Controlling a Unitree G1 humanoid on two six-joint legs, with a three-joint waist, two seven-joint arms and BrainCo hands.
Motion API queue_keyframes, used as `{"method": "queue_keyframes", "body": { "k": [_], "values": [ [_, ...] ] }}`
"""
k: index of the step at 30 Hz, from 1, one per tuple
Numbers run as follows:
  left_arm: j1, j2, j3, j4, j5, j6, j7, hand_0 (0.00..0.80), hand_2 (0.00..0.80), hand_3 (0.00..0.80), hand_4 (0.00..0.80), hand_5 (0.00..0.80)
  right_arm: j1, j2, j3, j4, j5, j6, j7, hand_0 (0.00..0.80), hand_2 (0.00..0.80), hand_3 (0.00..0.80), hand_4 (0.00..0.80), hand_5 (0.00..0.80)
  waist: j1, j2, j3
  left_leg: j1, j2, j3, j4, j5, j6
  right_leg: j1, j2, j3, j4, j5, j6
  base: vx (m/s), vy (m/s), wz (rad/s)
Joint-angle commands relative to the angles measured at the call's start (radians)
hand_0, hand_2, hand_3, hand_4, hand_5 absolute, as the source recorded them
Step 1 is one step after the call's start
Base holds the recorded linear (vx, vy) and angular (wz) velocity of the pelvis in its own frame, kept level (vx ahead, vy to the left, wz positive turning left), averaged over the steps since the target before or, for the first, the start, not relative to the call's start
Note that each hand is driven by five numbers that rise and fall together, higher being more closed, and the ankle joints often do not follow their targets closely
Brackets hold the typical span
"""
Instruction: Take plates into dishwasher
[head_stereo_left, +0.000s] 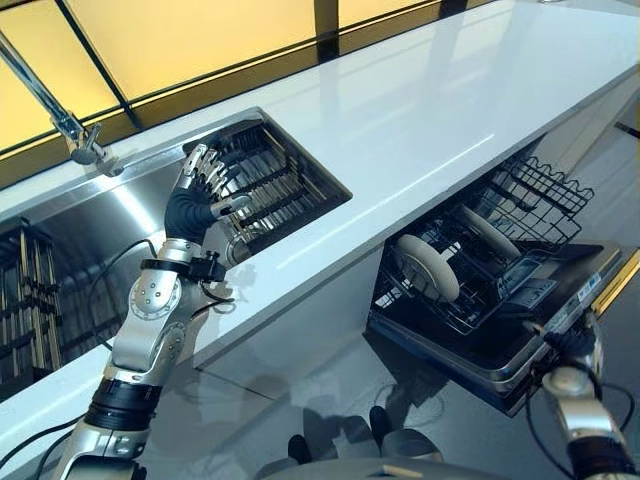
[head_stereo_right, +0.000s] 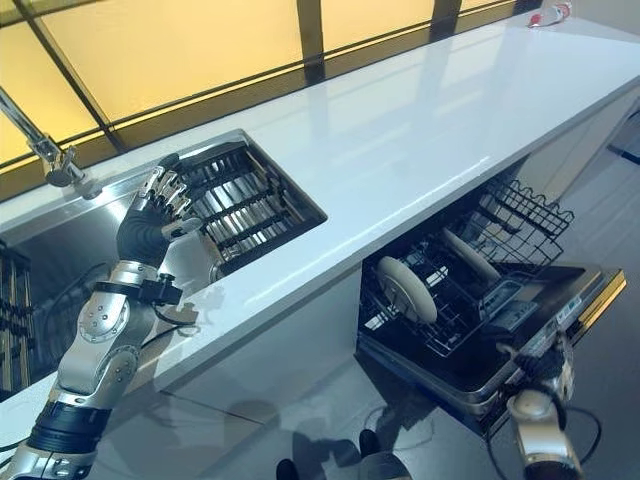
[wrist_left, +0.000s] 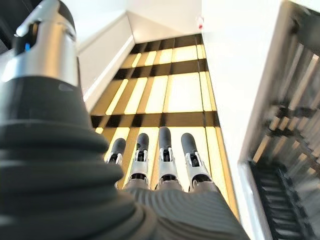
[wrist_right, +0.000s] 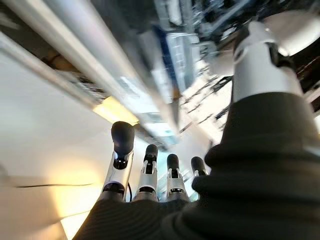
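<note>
Two white plates (head_stereo_left: 428, 266) (head_stereo_left: 490, 232) stand upright in the pulled-out lower rack (head_stereo_left: 540, 195) of the open dishwasher. My left hand (head_stereo_left: 200, 195) is raised over the dark dish rack (head_stereo_left: 275, 190) in the sink, fingers straight, open and holding nothing. Its wrist view shows its fingers (wrist_left: 165, 150) straight with the rack (wrist_left: 290, 125) beside them. My right hand (head_stereo_left: 572, 345) is low at the outer edge of the dishwasher door (head_stereo_left: 575, 290). Its fingers (wrist_right: 147, 165) are straight and empty.
A white countertop (head_stereo_left: 420, 110) runs above the dishwasher. The steel sink (head_stereo_left: 90, 230) has a faucet (head_stereo_left: 60, 115) behind it and a second wire rack (head_stereo_left: 30, 290) at the left. A small red-capped item (head_stereo_right: 550, 15) lies at the counter's far end.
</note>
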Motion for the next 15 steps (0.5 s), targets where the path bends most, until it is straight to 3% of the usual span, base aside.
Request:
{"method": "queue_keyframes", "body": {
  "k": [1, 7, 13, 15],
  "values": [
    [-0.045, 0.008, 0.007, -0.013, -0.002, -0.056, 0.003, 0.000, 0.000, 0.000, 0.000, 0.000, -0.089, -0.053, 0.011, 0.121, -0.022, -0.042, -0.177, 0.000, 0.000, 0.000, 0.000, 0.000, 0.026, 0.005, -0.025, 0.049, -0.052, -0.004, 0.008, -0.112, 0.082, 0.030, 0.062, -0.015, 0.007, -0.047, 0.000, 0.034, 0.005, -0.01],
    [-0.034, 0.021, -0.015, -0.022, -0.045, -0.057, -0.018, 0.000, 0.000, 0.000, 0.000, 0.000, -0.118, -0.057, 0.014, 0.306, 0.000, -0.051, -0.341, 0.000, 0.000, 0.000, 0.000, 0.000, 0.051, 0.034, -0.028, 0.054, -0.054, -0.019, 0.008, -0.112, 0.079, 0.040, 0.056, -0.029, 0.007, -0.053, -0.002, 0.034, 0.003, 0.02],
    [-0.037, 0.042, -0.019, -0.041, -0.085, -0.023, -0.038, 0.000, 0.000, 0.000, 0.000, 0.000, -0.160, -0.125, -0.021, 0.514, 0.068, -0.039, -0.297, 0.000, 0.000, 0.000, 0.000, 0.000, 0.081, 0.054, -0.025, 0.071, -0.056, -0.031, 0.008, -0.103, 0.074, 0.063, 0.043, -0.083, 0.015, -0.068, -0.016, 0.034, -0.015, 0.08],
    [-0.048, 0.042, -0.028, -0.046, -0.093, -0.015, -0.038, 0.000, 0.000, 0.000, 0.000, 0.000, -0.170, -0.156, -0.028, 0.572, 0.115, -0.050, -0.264, 0.000, 0.000, 0.000, 0.000, 0.000, 0.088, 0.062, -0.012, 0.070, -0.057, -0.054, 0.016, -0.092, 0.071, 0.048, 0.041, -0.103, 0.075, -0.094, -0.026, -0.020, -0.012, 0.20]
  ]
}}
